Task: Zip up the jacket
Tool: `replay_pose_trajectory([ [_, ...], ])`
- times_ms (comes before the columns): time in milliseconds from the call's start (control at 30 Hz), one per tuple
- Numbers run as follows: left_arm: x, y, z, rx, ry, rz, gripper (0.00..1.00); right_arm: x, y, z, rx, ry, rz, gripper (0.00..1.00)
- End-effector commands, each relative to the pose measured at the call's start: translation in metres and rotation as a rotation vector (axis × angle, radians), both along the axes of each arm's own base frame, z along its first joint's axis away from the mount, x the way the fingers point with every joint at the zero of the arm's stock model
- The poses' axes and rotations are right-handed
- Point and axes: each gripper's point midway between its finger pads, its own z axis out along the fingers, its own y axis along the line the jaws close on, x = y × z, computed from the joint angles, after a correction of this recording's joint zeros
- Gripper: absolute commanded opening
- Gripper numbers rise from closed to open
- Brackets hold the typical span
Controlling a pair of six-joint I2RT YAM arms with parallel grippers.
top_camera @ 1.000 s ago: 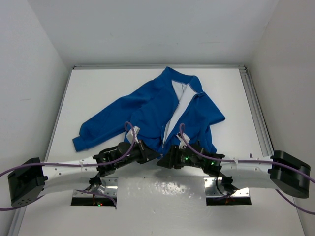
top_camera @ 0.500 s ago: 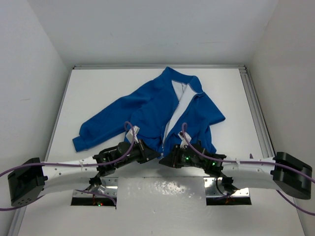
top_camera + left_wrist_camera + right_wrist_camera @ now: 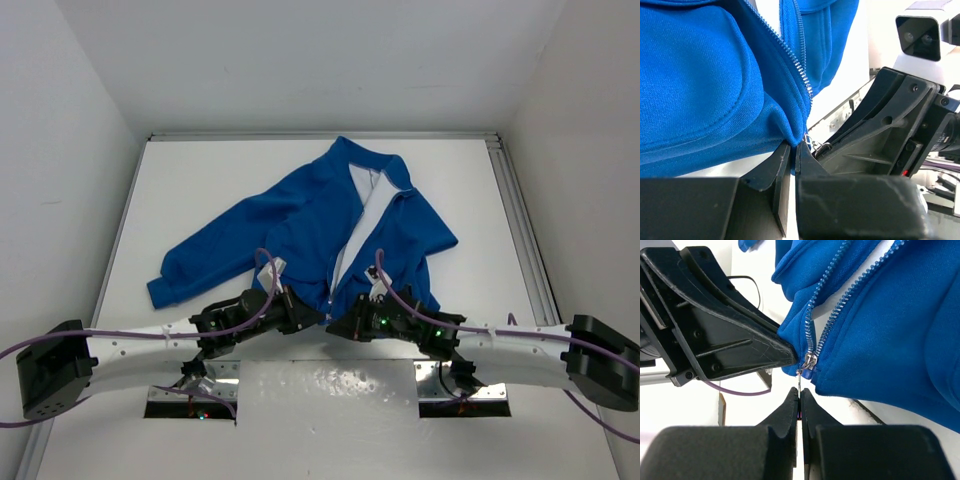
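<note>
The jacket (image 3: 300, 225) is laid flat on the white table (image 3: 200, 170), with its collar (image 3: 385, 165) turned to the far edge and its bottom hem close to the near edge, just in front of the two arms. One sleeve (image 3: 200, 260) is stretched out to the left and ends well short of the left edge of the table. The front is seen open, and the white lining (image 3: 368, 210) is shown between the two blue sides. Bare table is seen to the left of the sleeve, beyond the collar and to the right of the jacket, up to the metal rail (image 3: 520, 230) along the right edge. The table is shut in by white walls at the left, the far side and the right. The left gripper (image 3: 792, 150) is pressed together on the bottom corner of the blue front, right at the low end of the zipper (image 3: 790, 50). The right gripper (image 3: 800, 392) is closed tight on the thin metal zipper pull (image 3: 799, 379), which hangs down from the slider (image 3: 809, 361) at the bottom of the zipper teeth. The two grippers are held tip to tip, nearly touching, so very little room is left between them at the hem
</note>
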Motion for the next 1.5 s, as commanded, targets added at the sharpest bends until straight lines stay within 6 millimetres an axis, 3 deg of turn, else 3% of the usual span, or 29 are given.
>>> replay_pose_trajectory([
  [0,0.004,-0.001,0.003,0.019,-0.041,-0.009,0.0,0.005,0.016,0.036,0.077,-0.03,0.01,0.0],
  [200,-0.001,0.001,-0.002,0.042,-0.065,-0.043,0.0,0.017,0.023,0.056,0.071,-0.095,-0.008,0.0],
  [400,-0.006,0.004,-0.011,0.08,-0.087,-0.088,0.0,0.033,0.027,0.061,0.025,-0.151,-0.052,0.0],
  [600,-0.011,0.009,-0.021,0.119,-0.113,-0.129,0.0,0.055,0.023,0.064,0.017,-0.176,-0.139,0.0],
  [900,-0.015,0.023,-0.043,0.195,-0.111,-0.136,0.0,0.075,0.02,0.09,0.093,-0.232,-0.228,0.0],
  [1000,-0.016,0.02,-0.039,0.174,-0.116,-0.149,0.0,0.082,0.015,0.091,0.073,-0.254,-0.263,0.0],
  [1200,-0.022,0.014,-0.034,0.165,-0.136,-0.2,0.0,0.121,-0.006,0.099,0.004,-0.338,-0.399,0.0],
  [1267,-0.024,0.013,-0.031,0.165,-0.147,-0.213,0.0,0.142,-0.018,0.111,-0.036,-0.404,-0.47,0.0],
  [1333,-0.025,0.013,-0.03,0.161,-0.152,-0.215,0.0,0.16,-0.032,0.11,-0.107,-0.429,-0.513,0.0],
  [1467,-0.019,0.012,-0.008,0.141,-0.195,-0.202,0.0,0.196,-0.053,0.131,-0.209,-0.524,-0.608,0.0],
])
